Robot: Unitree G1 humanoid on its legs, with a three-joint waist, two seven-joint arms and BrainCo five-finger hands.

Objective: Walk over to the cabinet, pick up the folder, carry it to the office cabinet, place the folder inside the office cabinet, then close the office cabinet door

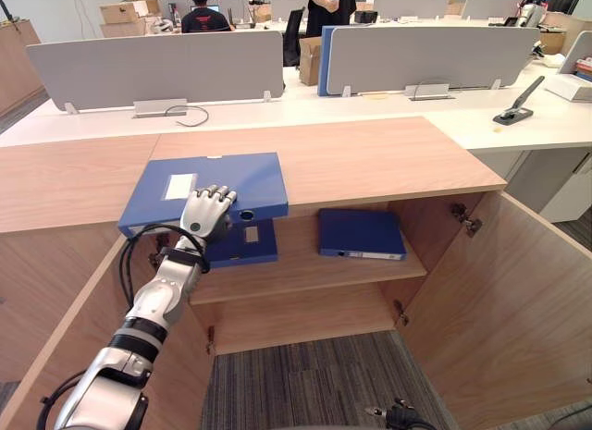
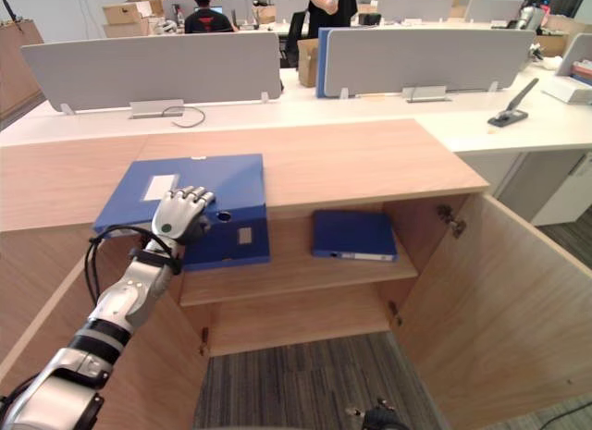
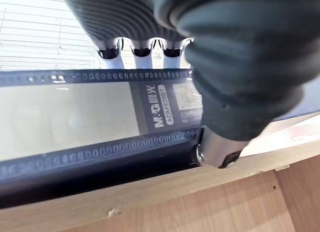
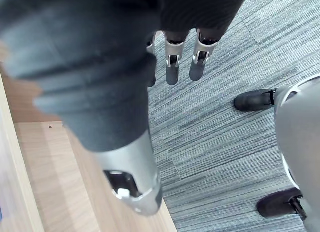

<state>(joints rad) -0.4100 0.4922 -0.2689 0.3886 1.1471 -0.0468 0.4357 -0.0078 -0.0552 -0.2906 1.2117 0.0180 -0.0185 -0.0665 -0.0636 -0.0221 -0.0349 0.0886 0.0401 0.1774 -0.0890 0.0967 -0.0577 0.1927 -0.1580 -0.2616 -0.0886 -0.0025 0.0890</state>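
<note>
My left robot hand (image 1: 208, 213) pinches the folder (image 1: 252, 178) where it overhangs the bench (image 1: 370, 157), so the thumb fits under. My right robot hand (image 4: 171, 67) hangs idle, fingers straight.

Left arm extended, left hand (image 1: 208, 213) pinching, thumb beneath; right hand (image 4: 171, 67) hanging, fingers straight

A folder (image 1: 252, 180) lies on the cabinet top (image 1: 370, 157), two others (image 1: 361, 234) on its shelf (image 1: 305, 268).

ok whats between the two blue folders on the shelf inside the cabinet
Nothing: just bare wooden shelf between the left folder and the right folder, plain in both eye views.
</note>
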